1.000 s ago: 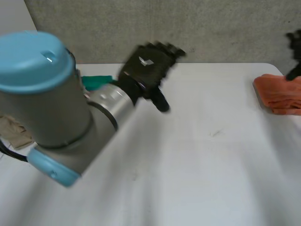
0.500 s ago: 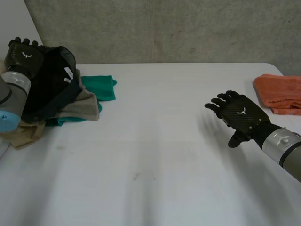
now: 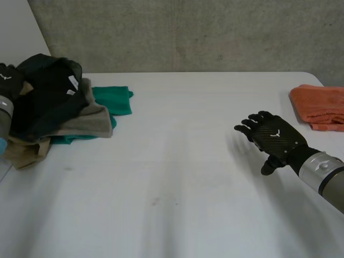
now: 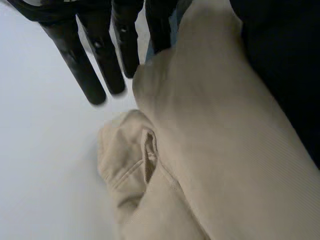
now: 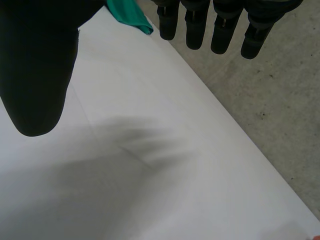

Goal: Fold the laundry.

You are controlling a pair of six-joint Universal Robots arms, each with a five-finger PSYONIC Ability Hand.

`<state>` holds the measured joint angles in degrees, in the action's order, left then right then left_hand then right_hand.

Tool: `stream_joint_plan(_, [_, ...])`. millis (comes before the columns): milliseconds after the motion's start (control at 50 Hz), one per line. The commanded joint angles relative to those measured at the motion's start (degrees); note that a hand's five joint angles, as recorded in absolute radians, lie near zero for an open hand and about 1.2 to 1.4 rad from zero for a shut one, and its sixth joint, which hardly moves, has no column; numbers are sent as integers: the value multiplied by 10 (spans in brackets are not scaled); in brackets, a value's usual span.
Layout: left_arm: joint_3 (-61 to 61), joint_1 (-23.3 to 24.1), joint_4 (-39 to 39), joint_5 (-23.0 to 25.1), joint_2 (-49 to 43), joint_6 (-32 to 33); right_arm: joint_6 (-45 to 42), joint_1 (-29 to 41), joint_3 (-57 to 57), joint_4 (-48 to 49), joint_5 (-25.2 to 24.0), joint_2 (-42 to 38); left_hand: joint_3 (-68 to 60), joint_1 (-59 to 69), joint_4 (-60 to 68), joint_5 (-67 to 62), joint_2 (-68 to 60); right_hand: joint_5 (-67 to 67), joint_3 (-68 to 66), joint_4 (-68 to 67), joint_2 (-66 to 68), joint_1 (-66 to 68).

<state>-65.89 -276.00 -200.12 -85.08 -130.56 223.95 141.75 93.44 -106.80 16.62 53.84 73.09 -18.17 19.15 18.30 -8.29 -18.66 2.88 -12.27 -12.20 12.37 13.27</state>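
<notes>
you're drawing your left hand [image 3: 6,80] back off the top of the black garment [image 3: 45,97] toward the table's left side, and the garment is slumping wider across the beige cloth [image 3: 80,122]. your right hand [image 3: 274,138] is sinking slightly nearer you.

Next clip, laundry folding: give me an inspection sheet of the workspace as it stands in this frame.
Surface: white table, bare in the middle, with a few faint marks.
Job's things: loose pile at the robot's left, with the black garment on top, the tan garment under it and the green garment lowest. An orange cloth, apparently folded, lies at the table's right edge.
Clutter: nothing seen.
Hands: left hand at the pile, fingers straight beside the tan garment. Right hand open above bare table, holding nothing.
Cables: nothing seen.
Surroundings: grey concrete wall behind the table.
</notes>
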Motion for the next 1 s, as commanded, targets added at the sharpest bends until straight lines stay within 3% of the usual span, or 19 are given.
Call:
stream_joint_plan(20, [-5,4,-12,-8,-1,-4,-2,1,0,0,2,-11,-618,608,617,-617,-613,-29,23,22,-24,-33])
stream_joint_plan(160, [1,44,-23,-9,83,-85,-2,-2,2,0,3,-11,-618,609,617,-617,-613,-29,23,22,-24,-33])
stream_joint_plan(340, [55,129,-12,-6,227,-229,-2,-2,2,0,3,-11,-618,609,617,-617,-613,-29,23,22,-24,-33])
stream_joint_plan(420, [80,172,7,3,250,-273,-2,-2,2,0,3,-11,-618,609,617,-617,-613,-29,23,22,-24,-33])
stream_joint_plan(540, [128,261,49,10,246,-317,-2,-2,2,0,3,-11,-618,609,617,-617,-613,-29,23,22,-24,-33])
stream_joint_plan(680, [147,302,58,8,216,-325,0,-3,2,2,5,-9,-618,609,617,-617,-613,-29,23,22,-24,-33])
stream_joint_plan(780, [147,402,58,4,180,-350,4,-8,7,3,34,-8,-618,609,617,-617,-613,-29,23,22,-24,-33])
stream_joint_plan(860, [143,433,58,8,155,-374,7,-12,11,4,71,-8,-618,609,617,-617,-613,-29,23,22,-24,-33])
stream_joint_plan(940, [123,434,59,9,130,-380,7,-12,12,5,98,-8,-618,609,617,-617,-613,-29,23,22,-24,-33])
stream_joint_plan(1000, [104,438,64,10,113,-374,10,-18,15,5,117,-7,-243,233,242,-242,-238,-29,23,22,-24,-33])
